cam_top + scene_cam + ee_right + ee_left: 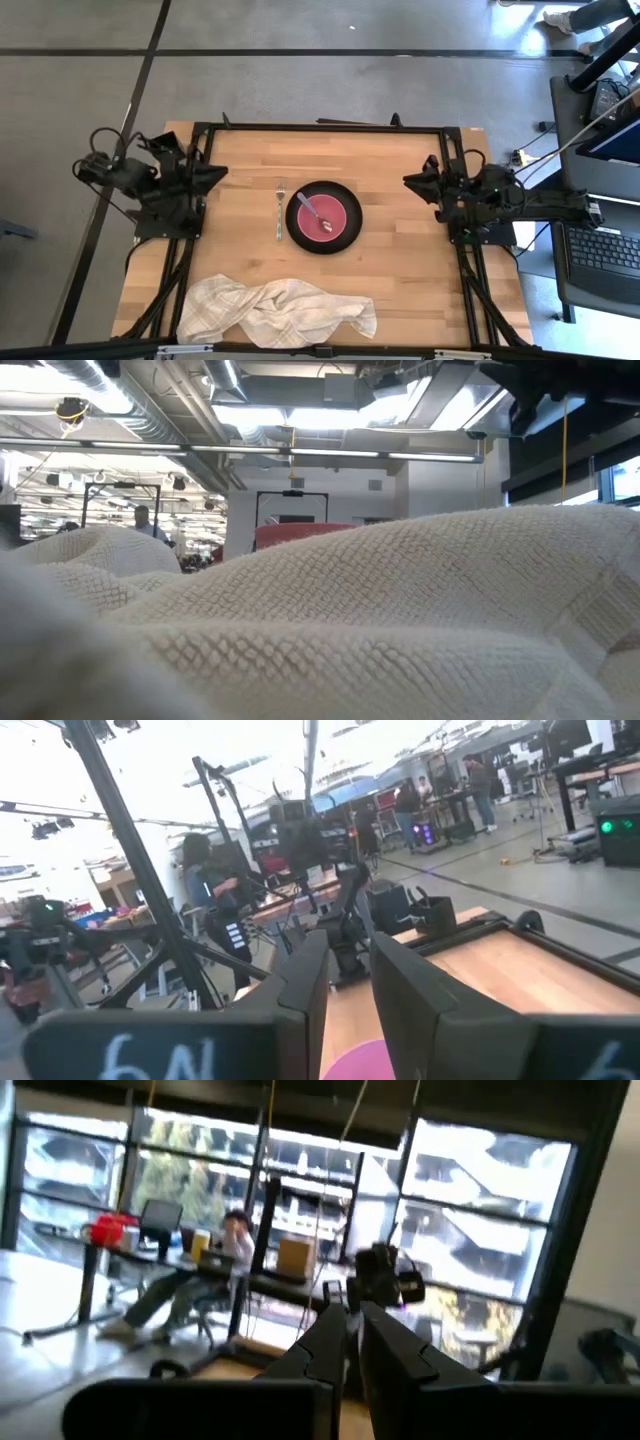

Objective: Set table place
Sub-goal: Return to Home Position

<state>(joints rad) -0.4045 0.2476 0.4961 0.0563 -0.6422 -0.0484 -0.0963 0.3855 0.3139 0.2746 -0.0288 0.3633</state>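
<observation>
The round black plate sits between my left end effector, pressed together, and nearer right end effector, slightly apart.

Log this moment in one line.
pink bowl on black plate, spoon inside | fork beside plate | left gripper shut, table left edge | right gripper open, right edge

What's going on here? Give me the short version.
A place setting is laid on the table: a pink bowl sits on a black plate with a purple-handled spoon in it, and a fork lies beside the plate. The left gripper and right gripper sit at the table's sides, holding nothing. A crumpled towel lies near one edge.
</observation>
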